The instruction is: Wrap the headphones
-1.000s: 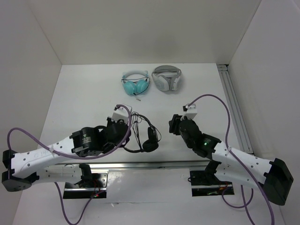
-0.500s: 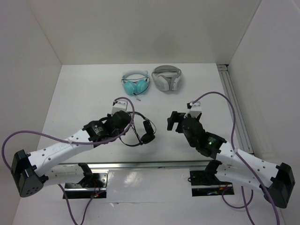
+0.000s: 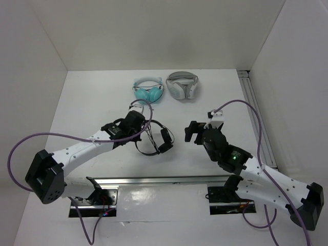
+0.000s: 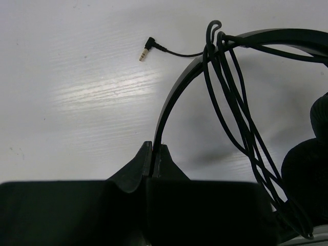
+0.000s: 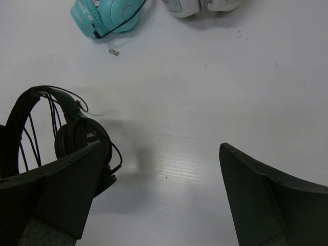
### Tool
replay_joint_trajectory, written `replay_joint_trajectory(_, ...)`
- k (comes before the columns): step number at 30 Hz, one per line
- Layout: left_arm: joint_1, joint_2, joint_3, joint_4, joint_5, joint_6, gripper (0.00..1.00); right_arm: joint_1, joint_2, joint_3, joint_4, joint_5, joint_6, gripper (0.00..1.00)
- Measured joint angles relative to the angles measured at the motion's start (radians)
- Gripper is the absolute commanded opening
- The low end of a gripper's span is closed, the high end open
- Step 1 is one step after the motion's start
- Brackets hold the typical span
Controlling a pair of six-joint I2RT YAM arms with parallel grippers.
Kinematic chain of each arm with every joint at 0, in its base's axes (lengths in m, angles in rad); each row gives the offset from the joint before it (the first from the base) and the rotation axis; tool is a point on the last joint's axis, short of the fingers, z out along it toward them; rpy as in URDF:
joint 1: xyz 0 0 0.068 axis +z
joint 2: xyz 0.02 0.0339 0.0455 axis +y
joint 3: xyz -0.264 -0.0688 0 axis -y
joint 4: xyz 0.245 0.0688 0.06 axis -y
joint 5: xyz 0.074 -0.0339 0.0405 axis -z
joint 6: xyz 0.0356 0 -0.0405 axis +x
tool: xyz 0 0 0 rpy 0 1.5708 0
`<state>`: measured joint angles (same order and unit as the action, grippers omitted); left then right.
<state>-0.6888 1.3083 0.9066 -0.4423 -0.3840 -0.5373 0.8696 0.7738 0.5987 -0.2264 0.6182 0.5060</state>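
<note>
The black headphones are at the table's middle, their cable wound in loops round the thin headband. The cable's plug hangs loose above the table. My left gripper is shut on the headband, whose strip runs up from between the fingertips. In the right wrist view the headphones show at the left with one round ear pad. My right gripper is open and empty, a little right of the headphones, its fingers wide apart above bare table.
Teal headphones and white-and-grey headphones lie side by side at the back of the table; both show at the top of the right wrist view. A metal rail runs along the right edge. White walls enclose the table.
My left arm has stretched forward and carried the headphones a little farther from the near edge. My right gripper has shifted slightly back and right, still open.
</note>
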Motion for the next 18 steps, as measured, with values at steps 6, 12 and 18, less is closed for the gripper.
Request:
replay_joint_trajectory(6, -0.003, 0.004, 0.028, 0.001, 0.013, 0.006, 0.0, 0.0, -0.003, 0.0, -0.002, 0.0, -0.007, 1.0)
replay_joint_trajectory(12, -0.021, 0.004, 0.082, -0.011, 0.001, -0.007, 0.0, 0.0, 0.005, 0.0, -0.002, 0.0, -0.017, 1.0)
replay_joint_trajectory(18, -0.059, 0.005, 0.102, -0.061, -0.036, -0.052, 0.0, 0.0, 0.006, 0.0, -0.002, 0.0, -0.024, 1.0)
